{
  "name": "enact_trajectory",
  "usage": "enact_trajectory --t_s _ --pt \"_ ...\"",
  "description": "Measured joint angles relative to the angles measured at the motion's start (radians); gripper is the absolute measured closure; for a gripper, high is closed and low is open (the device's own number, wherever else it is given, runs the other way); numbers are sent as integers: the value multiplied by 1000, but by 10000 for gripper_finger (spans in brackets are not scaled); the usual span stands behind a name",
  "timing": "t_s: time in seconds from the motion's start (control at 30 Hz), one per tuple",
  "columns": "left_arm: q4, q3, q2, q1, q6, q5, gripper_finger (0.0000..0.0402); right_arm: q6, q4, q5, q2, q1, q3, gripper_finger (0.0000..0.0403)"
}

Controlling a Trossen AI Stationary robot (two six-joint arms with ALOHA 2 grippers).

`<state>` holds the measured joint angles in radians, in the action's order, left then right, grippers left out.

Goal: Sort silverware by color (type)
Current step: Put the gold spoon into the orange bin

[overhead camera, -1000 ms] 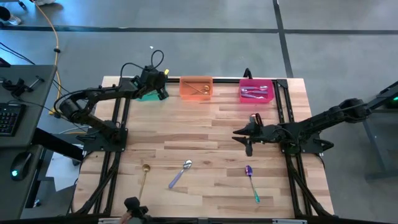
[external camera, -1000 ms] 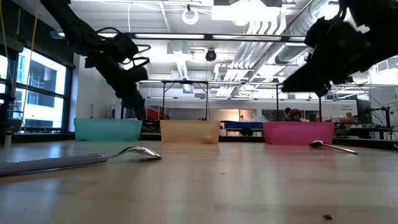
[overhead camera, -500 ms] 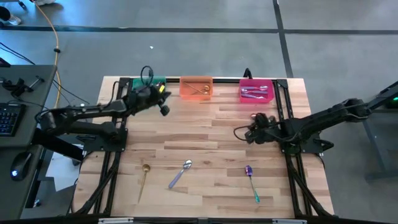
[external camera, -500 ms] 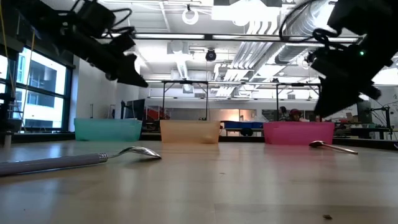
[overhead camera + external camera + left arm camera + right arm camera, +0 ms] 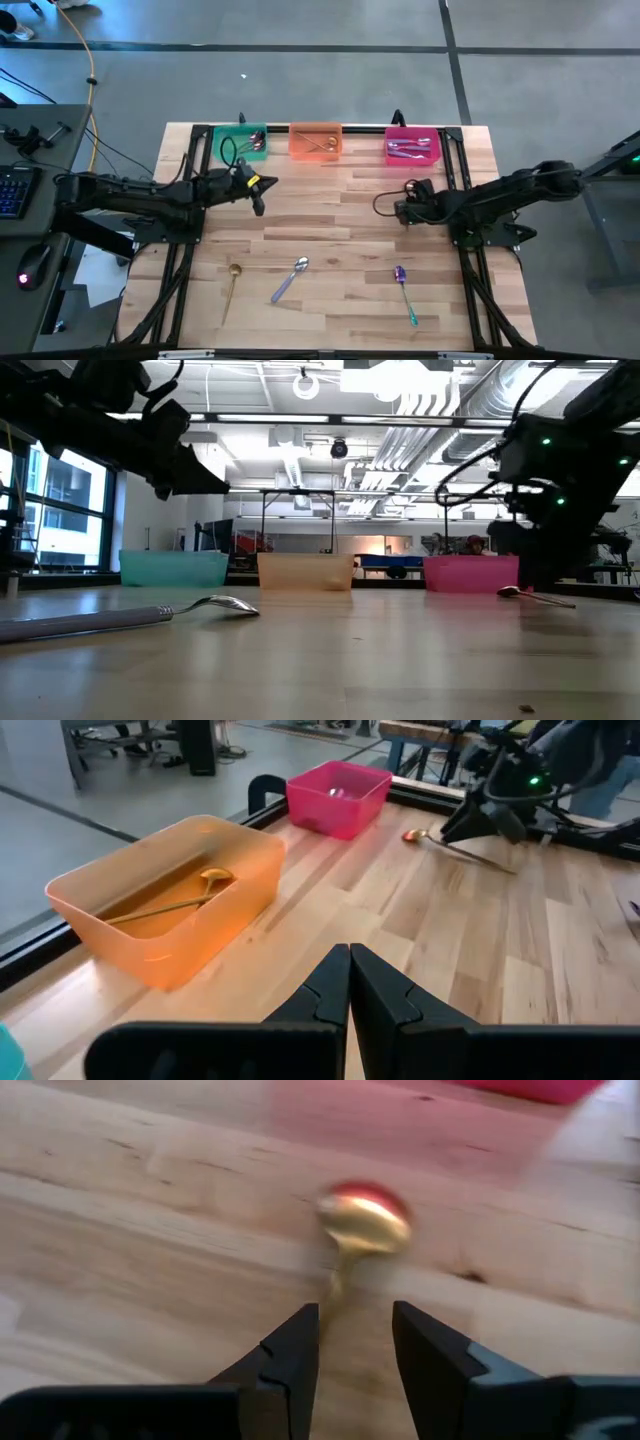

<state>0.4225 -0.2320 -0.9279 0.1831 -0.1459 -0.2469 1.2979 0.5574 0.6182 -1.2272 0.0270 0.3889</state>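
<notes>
A gold spoon (image 5: 364,1220) lies flat on the table near the pink bin (image 5: 412,148). My right gripper (image 5: 355,1312) is open low over it, one finger on each side of its handle (image 5: 336,1285); I cannot tell whether they touch. My left gripper (image 5: 350,952) is shut and empty, hovering in front of the orange bin (image 5: 165,910). Three more pieces lie flat near the table's near edge: a gold spoon (image 5: 232,285), a silver spoon (image 5: 290,278) and a purple-blue spoon with a teal handle (image 5: 404,292).
Three bins stand along the far edge: the green bin (image 5: 242,142) with a spoon in it, the orange one (image 5: 316,140) with a gold spoon, the pink one with purple-blue pieces. Bare wood lies between the arms.
My left gripper has drawn back from above the green bin toward the table's near edge and risen a little, still shut. My right gripper has dropped down toward the table at the gold spoon near the pink bin. None of the silverware has moved.
</notes>
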Motion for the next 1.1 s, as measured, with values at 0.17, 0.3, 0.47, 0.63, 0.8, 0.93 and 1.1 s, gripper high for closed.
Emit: enact_trajectory --t_s 0.17,0.3,0.47,0.63,0.8,0.93,1.1 --pt "3 4 0 -47 -2 -35 401 -73 -117 -23 -76 -78 0 289" --pt "2 4 0 -77 -15 -48 401 -104 -148 -18 -130 -128 4 290" --pt "2 4 0 -127 -56 -55 401 -249 -250 -5 -172 -145 3 336" --pt "52 55 0 -188 -105 -99 401 -442 -301 -53 -194 -147 51 396" --pt "191 153 0 -248 -192 -151 401 -714 -428 -185 -194 -146 148 393" --pt "249 194 0 -294 -220 -207 401 -910 -475 -188 -194 -152 268 400" --pt "272 202 0 -335 -218 -237 401 -1133 -467 -244 -229 -213 471 402"
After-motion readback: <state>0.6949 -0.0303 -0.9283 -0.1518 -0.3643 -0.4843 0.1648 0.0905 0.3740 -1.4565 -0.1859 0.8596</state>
